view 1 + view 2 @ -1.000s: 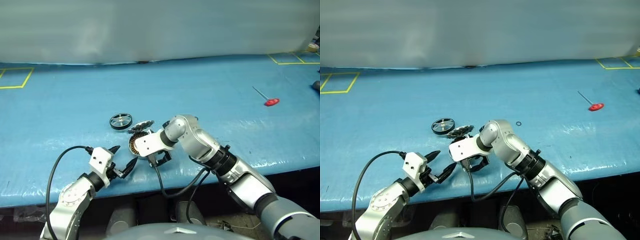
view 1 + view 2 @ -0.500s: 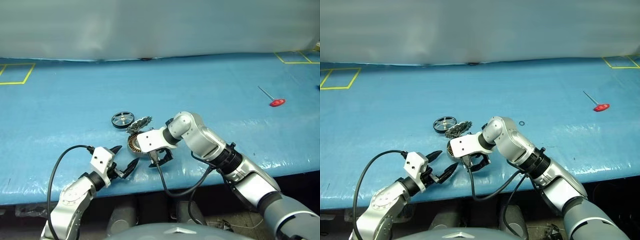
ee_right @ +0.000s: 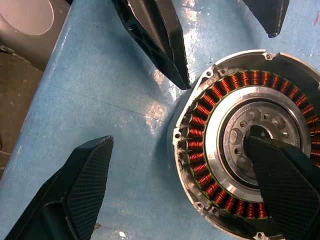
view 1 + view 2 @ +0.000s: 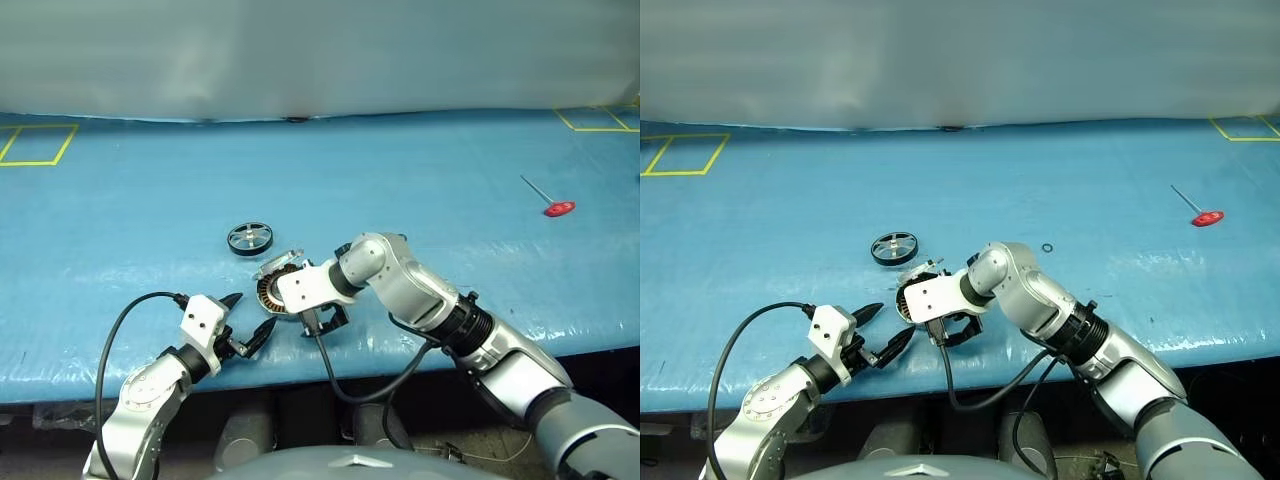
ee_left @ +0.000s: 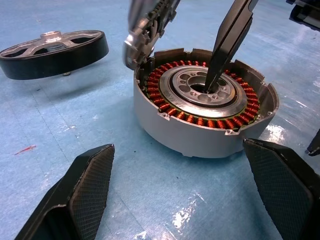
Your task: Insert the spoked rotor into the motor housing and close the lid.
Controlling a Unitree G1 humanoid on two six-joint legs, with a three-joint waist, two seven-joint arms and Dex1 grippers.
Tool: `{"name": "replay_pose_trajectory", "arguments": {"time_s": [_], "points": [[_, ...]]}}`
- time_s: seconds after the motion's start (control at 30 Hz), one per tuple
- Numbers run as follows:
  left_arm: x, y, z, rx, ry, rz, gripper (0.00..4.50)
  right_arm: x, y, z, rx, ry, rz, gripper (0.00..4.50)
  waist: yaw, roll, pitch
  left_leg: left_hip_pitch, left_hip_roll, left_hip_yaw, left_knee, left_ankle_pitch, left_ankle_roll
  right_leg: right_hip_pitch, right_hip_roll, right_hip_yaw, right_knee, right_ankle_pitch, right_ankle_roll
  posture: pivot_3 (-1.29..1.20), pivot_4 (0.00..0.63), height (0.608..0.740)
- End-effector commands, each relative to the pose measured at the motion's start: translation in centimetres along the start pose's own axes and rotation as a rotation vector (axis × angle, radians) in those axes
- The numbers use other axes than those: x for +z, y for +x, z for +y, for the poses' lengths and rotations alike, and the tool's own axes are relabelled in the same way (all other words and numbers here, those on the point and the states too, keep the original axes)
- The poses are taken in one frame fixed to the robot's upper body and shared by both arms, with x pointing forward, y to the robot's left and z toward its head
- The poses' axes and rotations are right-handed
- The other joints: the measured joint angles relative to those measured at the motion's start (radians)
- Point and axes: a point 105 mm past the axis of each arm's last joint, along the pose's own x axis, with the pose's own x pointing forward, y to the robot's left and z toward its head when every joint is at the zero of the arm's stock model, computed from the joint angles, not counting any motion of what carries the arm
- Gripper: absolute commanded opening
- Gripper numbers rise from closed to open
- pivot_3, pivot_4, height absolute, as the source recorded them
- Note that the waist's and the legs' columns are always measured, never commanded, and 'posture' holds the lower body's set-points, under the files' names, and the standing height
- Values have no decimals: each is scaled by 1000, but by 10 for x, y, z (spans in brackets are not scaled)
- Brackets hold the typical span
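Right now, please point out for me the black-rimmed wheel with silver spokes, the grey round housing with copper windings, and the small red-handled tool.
spoked rotor [image 5: 55, 47]: left wrist view, black rim.
motor housing [image 5: 200, 135]: left wrist view, grey outer wall.
red-handled tool [image 4: 559, 208]: left eye view, red handle.

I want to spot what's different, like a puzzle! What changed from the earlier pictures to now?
The lid seems to have tipped: its dark ribbed side faced the camera before, and now it looks thinner, nearly edge-on. The rest of the shift is just the camera moving. The right gripper stays open at the motor housing, the left gripper waits open nearby, and the spoked rotor lies where it was.
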Motion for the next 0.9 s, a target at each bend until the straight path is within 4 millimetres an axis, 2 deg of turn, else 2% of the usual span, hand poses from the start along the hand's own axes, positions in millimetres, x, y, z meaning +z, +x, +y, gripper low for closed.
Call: {"name": "replay_pose_trajectory", "arguments": {"time_s": [0.03, 0.4, 0.57, 0.73, 0.9], "points": [[7, 0, -2, -4, 20, -30, 4500, 1, -6, 4, 14, 16, -21, 4464, 0, 0, 0, 0, 0, 0, 0, 0, 0, 0, 0, 0, 0, 0, 0, 0, 150, 740], [7, -1, -2, -5, 26, -27, 4500, 11, -24, -5, -61, 19, -83, 4464, -2, 0, 0, -1, 0, 0, 0, 0, 0, 0, 0, 0, 0, 0, 0, 0, 150, 740], [7, -2, -2, -7, 28, -27, 4500, 16, -24, -1, -61, 40, -128, 4464, -1, 0, 0, -1, 0, 0, 0, 0, 0, 0, 0, 0, 0, 0, 0, 0, 150, 740], [7, -2, -2, -7, 28, -24, 4500, 23, -36, 2, -61, 54, -189, 4464, -1, 0, 1, -1, 0, 0, 0, 0, 0, 0, 0, 0, 0, 0, 0, 0, 150, 740], [7, -2, -2, -7, 27, -24, 4500, 18, -48, 0, -118, 104, -218, 4464, 0, 0, 1, -1, 0, 0, 0, 0, 0, 0, -1, 0, 0, 0, 0, 0, 150, 740]]}}
